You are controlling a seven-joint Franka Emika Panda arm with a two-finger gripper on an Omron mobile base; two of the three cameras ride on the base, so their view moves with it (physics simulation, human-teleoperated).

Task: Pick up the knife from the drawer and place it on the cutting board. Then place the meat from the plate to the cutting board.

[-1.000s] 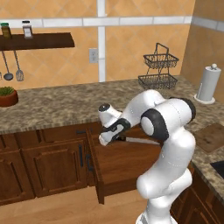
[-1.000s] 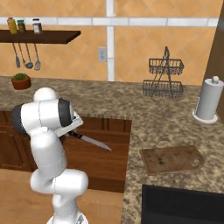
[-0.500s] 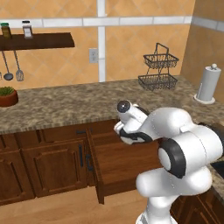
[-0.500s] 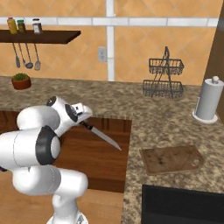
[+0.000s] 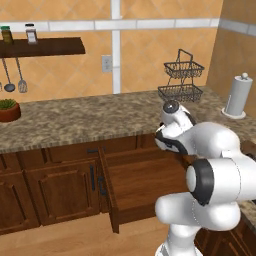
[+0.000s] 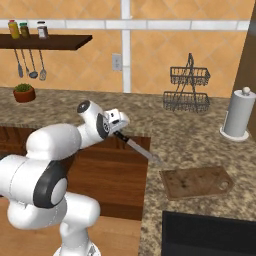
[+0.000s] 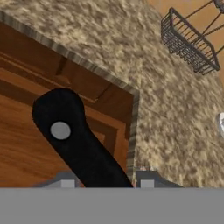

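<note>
We see the end effector [image 6: 118, 126] pinching the knife [image 6: 135, 146] by its rounded matte black handle, the slim silver-grey blade slanting down above the open drawer [image 6: 107, 172], a shallow box of reddish-brown wood. Further right, the flat, stain-speckled rectangular cutting board [image 6: 196, 182] lies on the mottled granite bench [image 6: 195, 140].

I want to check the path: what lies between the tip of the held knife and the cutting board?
In the right base view, only bare speckled countertop lies between the knife tip and the cutting board; nothing stands there.
</note>
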